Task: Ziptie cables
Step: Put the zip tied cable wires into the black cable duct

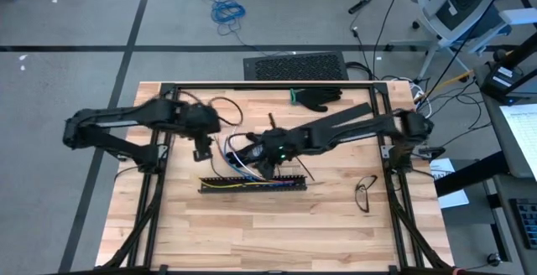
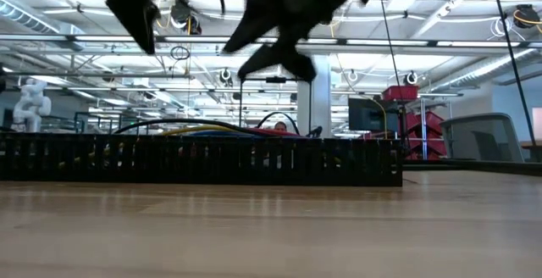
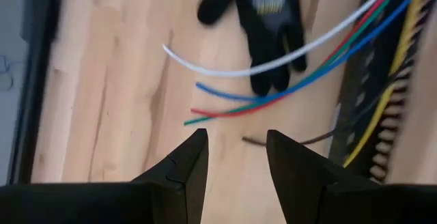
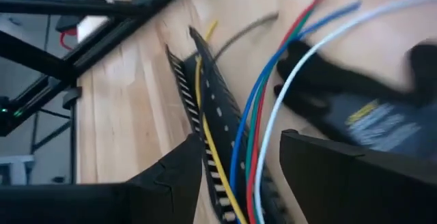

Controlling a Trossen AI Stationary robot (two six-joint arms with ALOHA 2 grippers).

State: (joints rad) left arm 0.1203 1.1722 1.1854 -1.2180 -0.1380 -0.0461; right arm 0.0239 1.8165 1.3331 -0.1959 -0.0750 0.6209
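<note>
The cables (image 1: 237, 151), thin white, blue, red, green and dark wires, lie partly in the black channel; their free ends (image 3: 205, 108) rest on the wood. A yellow wire (image 4: 208, 142) runs along the black slotted channel (image 1: 252, 183). My left gripper (image 3: 235, 138) hangs open above the cables' free ends, with nothing between its fingers. My right gripper (image 4: 242, 142) is open too, raised over the cables (image 4: 266, 94) and the channel (image 4: 205, 94). In the low view both grippers (image 2: 144, 24) (image 2: 279, 58) hang clear above the channel (image 2: 203, 159).
A black glove (image 3: 263, 19) lies on the table under the cables, also seen in the right wrist view (image 4: 362, 101). The glove (image 1: 319, 99) lies at the far edge, near the middle. A pair of glasses (image 1: 365, 193) sits at the near right. A black frame (image 1: 268, 86) rims the table.
</note>
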